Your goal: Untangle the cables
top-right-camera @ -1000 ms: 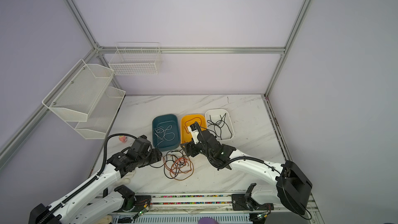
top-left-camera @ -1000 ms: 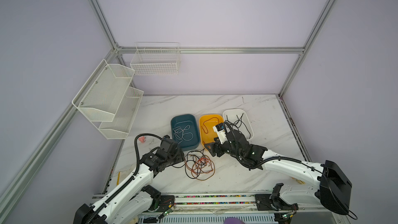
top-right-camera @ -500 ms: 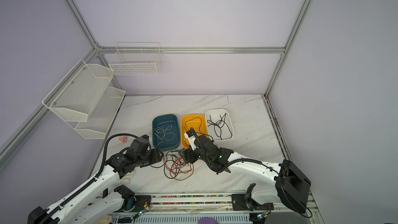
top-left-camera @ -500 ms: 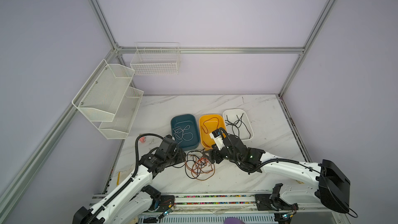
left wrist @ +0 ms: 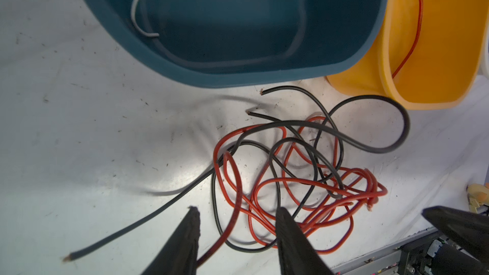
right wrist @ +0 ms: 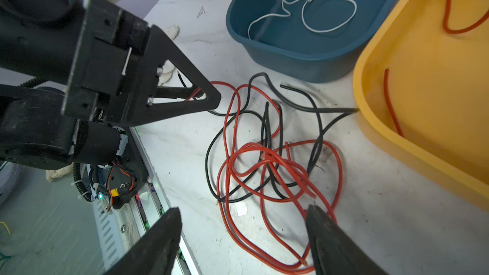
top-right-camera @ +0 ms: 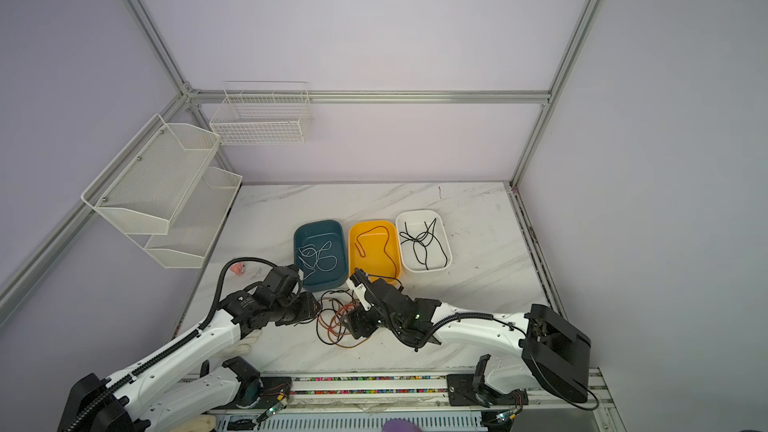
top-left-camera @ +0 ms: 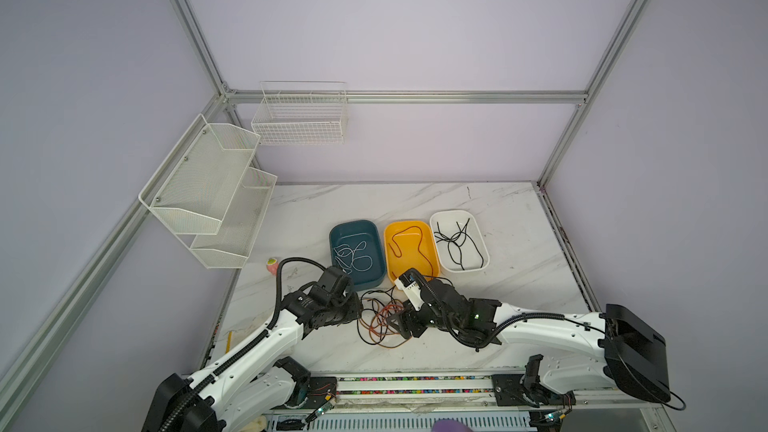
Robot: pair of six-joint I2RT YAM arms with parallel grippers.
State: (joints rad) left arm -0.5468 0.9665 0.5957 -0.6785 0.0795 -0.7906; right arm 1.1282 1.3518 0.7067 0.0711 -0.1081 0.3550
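A tangle of black and orange-red cables (top-left-camera: pixel 382 317) (top-right-camera: pixel 336 322) lies on the marble table in front of the bins. My left gripper (top-left-camera: pixel 359 309) (left wrist: pixel 236 211) is at the tangle's left edge, open with narrow jaws. One red strand runs between its fingers, as the right wrist view (right wrist: pixel 205 93) also shows. My right gripper (top-left-camera: pixel 399 324) (right wrist: pixel 243 210) stands wide open over the tangle's right side, with red loops (right wrist: pixel 264 160) between its fingers and nothing held. White cables lie in the teal bin, an orange one in the yellow bin and black ones in the white bin.
The teal bin (top-left-camera: pixel 353 223), yellow bin (top-left-camera: pixel 409 223) and white bin (top-left-camera: pixel 451 213) stand in a row just behind the tangle. White mesh shelves (top-left-camera: pixel 199 184) and a wire basket (top-left-camera: pixel 299 118) hang on the walls. A small pink object (top-left-camera: pixel 272 264) lies at the table's left. The front rail is close by.
My right gripper has come away from the yellow bin, forward and down onto the tangle's right side. The left gripper's jaws have narrowed around the red strand at the left edge.
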